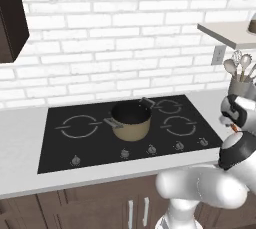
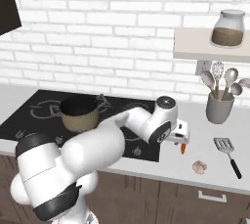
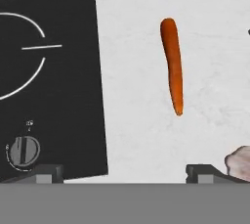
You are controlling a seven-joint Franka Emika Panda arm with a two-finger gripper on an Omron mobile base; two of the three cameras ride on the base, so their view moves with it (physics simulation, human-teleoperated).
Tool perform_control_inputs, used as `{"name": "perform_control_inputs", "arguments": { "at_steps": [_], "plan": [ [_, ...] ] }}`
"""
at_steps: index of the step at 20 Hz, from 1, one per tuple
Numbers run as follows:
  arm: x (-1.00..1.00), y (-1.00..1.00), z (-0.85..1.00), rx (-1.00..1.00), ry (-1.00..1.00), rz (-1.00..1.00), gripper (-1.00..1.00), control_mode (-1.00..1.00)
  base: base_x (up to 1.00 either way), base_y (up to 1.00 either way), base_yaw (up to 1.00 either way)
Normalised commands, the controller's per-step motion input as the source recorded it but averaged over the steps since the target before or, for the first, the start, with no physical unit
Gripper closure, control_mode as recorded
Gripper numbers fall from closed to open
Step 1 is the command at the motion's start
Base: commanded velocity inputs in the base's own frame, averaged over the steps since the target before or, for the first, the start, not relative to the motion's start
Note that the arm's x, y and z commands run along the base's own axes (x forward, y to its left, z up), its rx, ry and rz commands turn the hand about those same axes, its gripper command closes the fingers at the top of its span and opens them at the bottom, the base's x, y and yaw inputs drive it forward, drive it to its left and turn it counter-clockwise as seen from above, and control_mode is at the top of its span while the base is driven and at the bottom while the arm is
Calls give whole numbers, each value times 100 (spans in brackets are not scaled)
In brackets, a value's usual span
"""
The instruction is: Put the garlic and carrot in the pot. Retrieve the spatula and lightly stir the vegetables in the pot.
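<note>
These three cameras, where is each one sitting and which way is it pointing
Left base view: behind the arm to its left, facing forward and down at the stove and pot; the white arm rises at lower right.
Right base view: behind the arm to its right, facing the counter with garlic, spatula and carrot; the arm rises at lower left.
Hand view: on the hand, looking down at the carrot, with the open end effector at the bottom.
Both base views share the pot.
</note>
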Motion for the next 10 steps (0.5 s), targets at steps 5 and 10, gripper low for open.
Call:
{"name": "perform_control_inputs", "arguments": {
  "at_steps": [5,10],
  "plan": [
    [44,-37,-14,0,3,0,-100,-100,0,0,0],
    [46,-19,-17,0,3,0,-100,-100,0,0,0]
  ]
}}
